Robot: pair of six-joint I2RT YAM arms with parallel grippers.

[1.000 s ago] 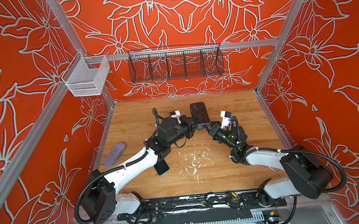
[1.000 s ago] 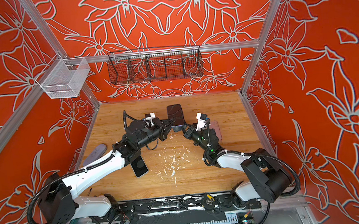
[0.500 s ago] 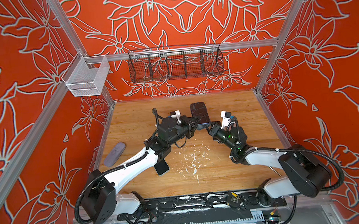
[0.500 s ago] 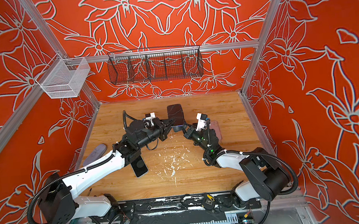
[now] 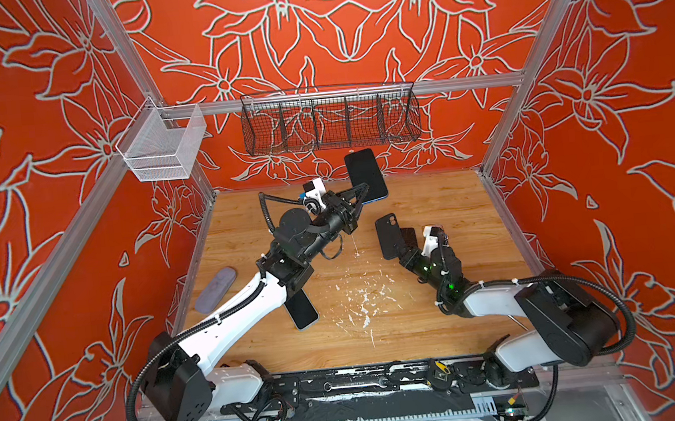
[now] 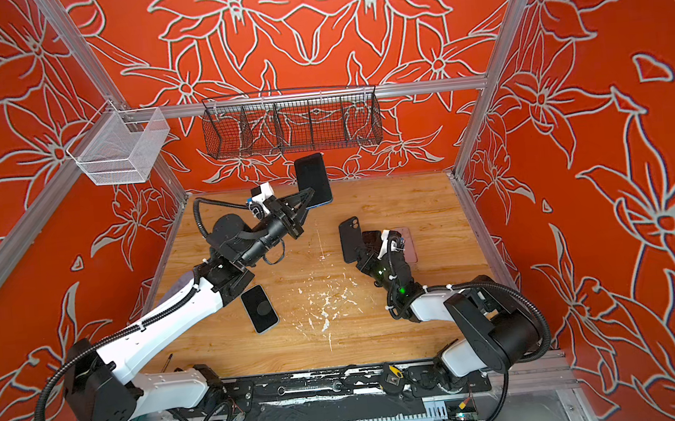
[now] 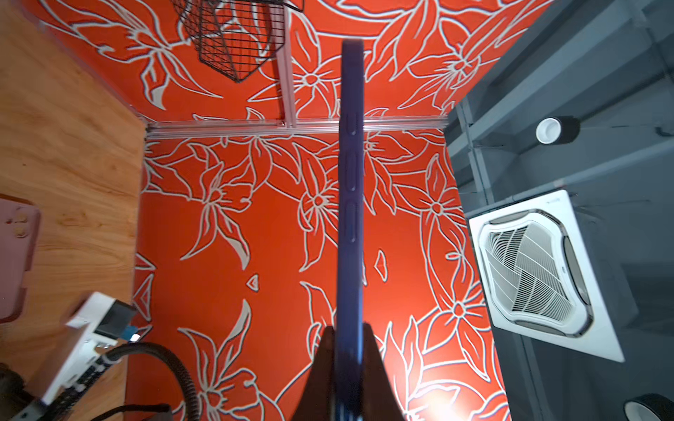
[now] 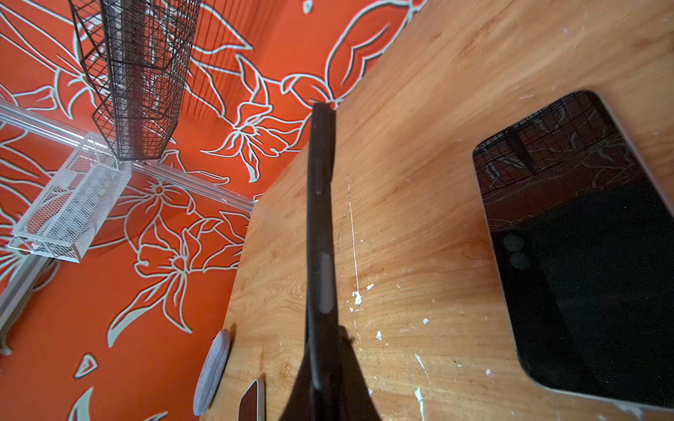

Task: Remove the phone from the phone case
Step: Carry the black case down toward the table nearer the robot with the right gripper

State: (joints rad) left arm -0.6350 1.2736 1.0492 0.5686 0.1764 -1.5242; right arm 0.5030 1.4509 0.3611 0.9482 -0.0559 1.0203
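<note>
Orange floral walls close in around the wooden tabletop (image 5: 442, 327). Reaching long from the near left corner, the left arm angles up toward the back wall, and its left gripper (image 5: 361, 196) is clamped on the bottom edge of the blue phone (image 5: 366, 171), lifted just below the black wire basket (image 5: 330, 120). The right arm is folded at the elbow with its forearm low. Its right gripper (image 5: 402, 247) pinches the black phone case (image 5: 387, 232) upright over the table, well apart from the phone.
</note>
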